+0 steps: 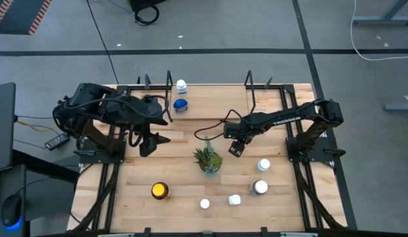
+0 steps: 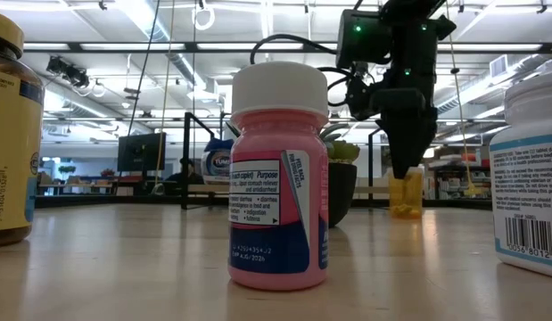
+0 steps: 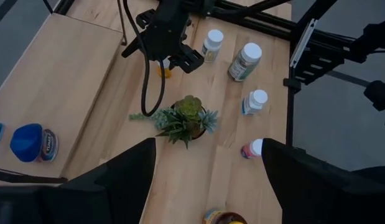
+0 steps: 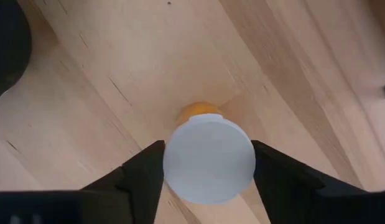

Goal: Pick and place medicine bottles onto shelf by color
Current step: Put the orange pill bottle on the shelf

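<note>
My right claw [image 4: 208,163] hung straight above the orange bottle [image 4: 209,158], looking down on its white cap. The cap sat squarely between my two fingers [image 4: 142,174], one on each side. They seemed to be just at its rim, but I could not tell whether they had gripped it yet or only flanked it.

The bottle stood upright on the table [image 1: 184,131], its long axis vertical and in line with my reach, so I judged the move ahead to be a plain squeeze and a lift, with no turning needed. In the low view the claw's tip covered the bottle's top, and only the orange body showed beneath.

From above, my right claw [image 1: 236,146] was near mid-table, just beside the plant [image 1: 207,158], and far nearer this bottle than my left claw [image 1: 154,140]. That one waited with its fingers apart and empty over the left side.

The shelf [image 1: 210,99] lay beyond, at the table's far edge, already holding a blue jar [image 1: 180,105] and a white-capped bottle [image 1: 182,85].
</note>
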You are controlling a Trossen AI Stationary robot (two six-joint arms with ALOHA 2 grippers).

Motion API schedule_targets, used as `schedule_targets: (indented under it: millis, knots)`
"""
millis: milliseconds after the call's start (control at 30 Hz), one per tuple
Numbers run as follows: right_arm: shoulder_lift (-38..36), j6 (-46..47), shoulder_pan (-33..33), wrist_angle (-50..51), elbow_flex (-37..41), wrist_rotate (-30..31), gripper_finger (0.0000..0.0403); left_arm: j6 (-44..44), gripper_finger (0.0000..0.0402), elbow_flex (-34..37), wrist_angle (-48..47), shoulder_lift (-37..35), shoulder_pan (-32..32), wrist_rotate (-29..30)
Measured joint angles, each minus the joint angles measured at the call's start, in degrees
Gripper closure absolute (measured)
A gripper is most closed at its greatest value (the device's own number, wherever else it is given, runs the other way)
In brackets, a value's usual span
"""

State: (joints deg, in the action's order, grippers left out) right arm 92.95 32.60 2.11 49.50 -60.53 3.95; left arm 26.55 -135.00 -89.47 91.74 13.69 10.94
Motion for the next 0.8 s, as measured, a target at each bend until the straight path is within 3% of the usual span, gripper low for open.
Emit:
schedule_targets:
  millis: [333,800]
  knots:
    - [0.00,-0.17,0.71,0.17,-1.98,-0.33,0.0170,0.25,0.0104,0.00,0.00,0.00,-0.02,0.00]
    - [0.00,-7.90,10.65,6.69,-18.54,-1.05,0.0177,-0.04,0.0104,0.00,0.00,0.00,-0.02,2.12]
